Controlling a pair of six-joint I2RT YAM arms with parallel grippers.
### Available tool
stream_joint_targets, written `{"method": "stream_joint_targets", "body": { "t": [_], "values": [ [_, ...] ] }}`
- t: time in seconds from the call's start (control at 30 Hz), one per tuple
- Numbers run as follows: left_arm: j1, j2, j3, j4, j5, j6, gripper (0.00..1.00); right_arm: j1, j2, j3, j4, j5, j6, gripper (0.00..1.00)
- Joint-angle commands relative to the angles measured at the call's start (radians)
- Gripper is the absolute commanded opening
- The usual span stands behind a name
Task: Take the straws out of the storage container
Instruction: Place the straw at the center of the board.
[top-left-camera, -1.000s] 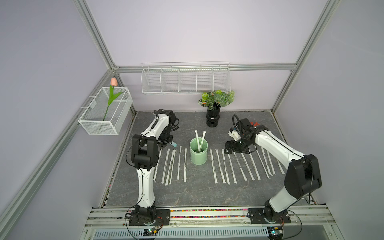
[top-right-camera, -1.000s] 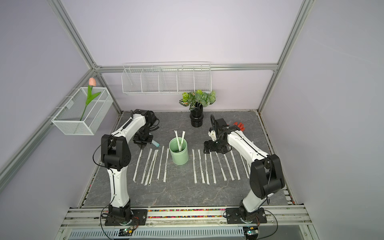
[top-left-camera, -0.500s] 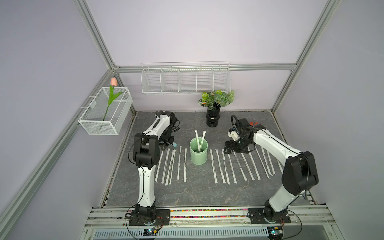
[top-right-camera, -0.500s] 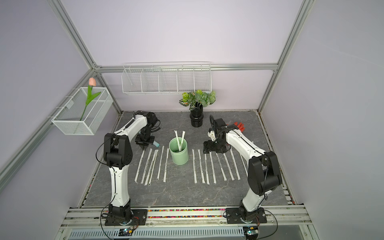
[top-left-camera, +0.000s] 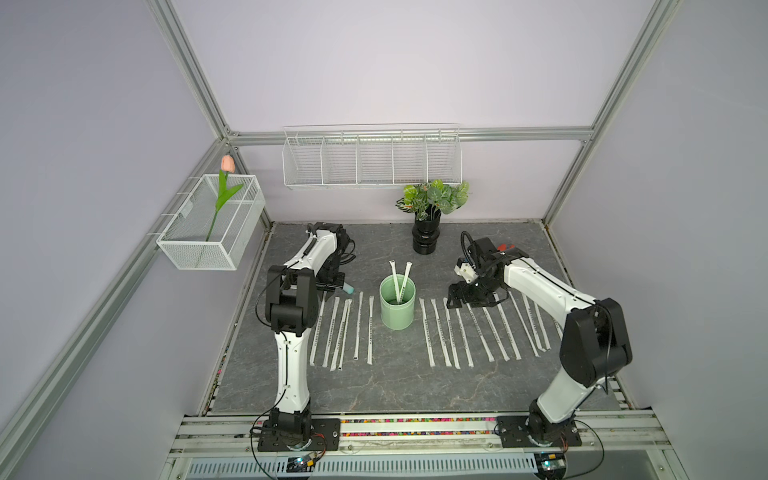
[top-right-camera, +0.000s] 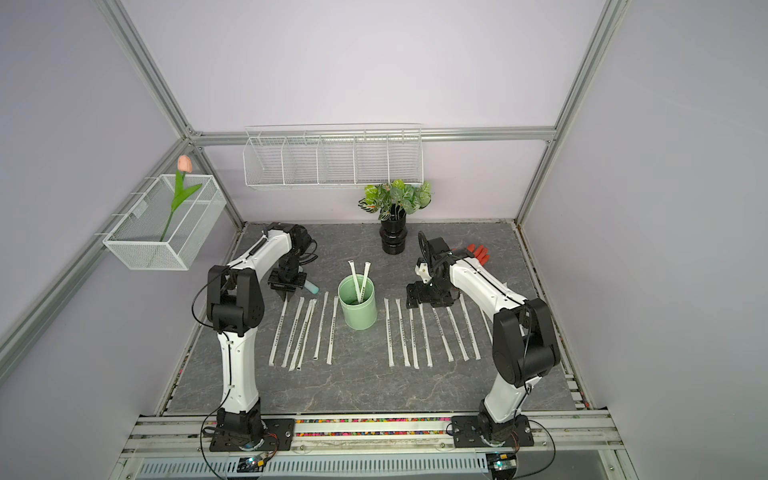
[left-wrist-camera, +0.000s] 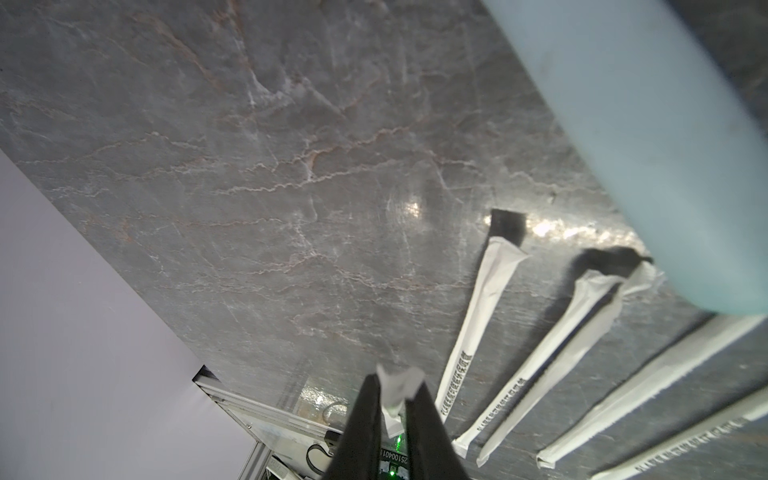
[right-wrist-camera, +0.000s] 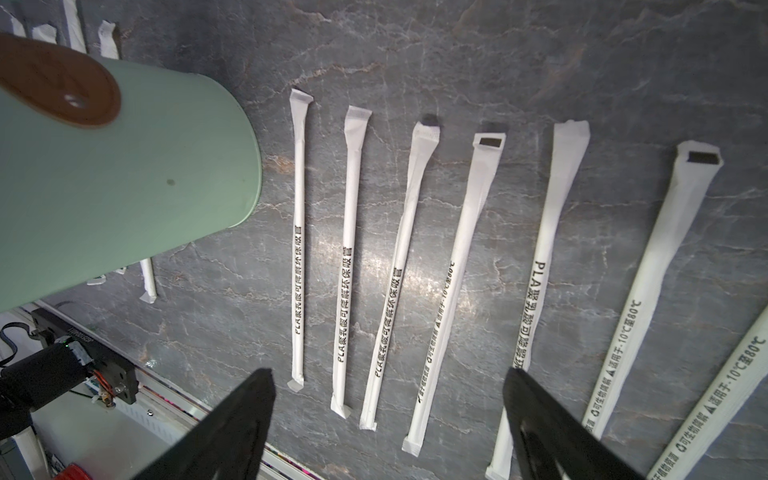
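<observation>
Jaws first: pinching one straw (left-wrist-camera: 401, 380) by its paper tip in the left gripper (left-wrist-camera: 394, 388), low over the table (left-wrist-camera: 249, 166), probably to lay it down. Holding the right gripper (right-wrist-camera: 386, 374) spread wide above its row. Got two straws (top-left-camera: 395, 276) left to fish from the green cup (top-left-camera: 397, 316) in the middle.

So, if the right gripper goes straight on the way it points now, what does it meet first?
Most likely the straws lying on the table: in the right wrist view the right gripper's open fingers frame several of them. How far off they are is unclear.
</observation>
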Motion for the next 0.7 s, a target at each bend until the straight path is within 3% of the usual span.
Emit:
{"method": "stream_joint_targets", "body": {
  "t": [0.0,0.33,0.5,0.67],
  "values": [
    [0.005,0.022,0.002,0.011,0.002,0.018,0.17,0.007,0.009,0.024,-0.024,0.001,-0.009,0.89],
    [0.005,-0.025,0.015,0.017,0.001,-0.005,0.18,0.007,-0.004,0.020,-0.026,0.009,-0.004,0.89],
    [-0.001,-0.169,0.013,0.070,0.067,-0.043,0.21,0.007,-0.050,0.005,0.015,0.021,0.031,0.89],
    [-0.040,-0.399,-0.055,0.248,0.197,-0.108,0.25,-0.004,-0.138,-0.011,0.051,0.041,0.075,0.89]
  ]
}}
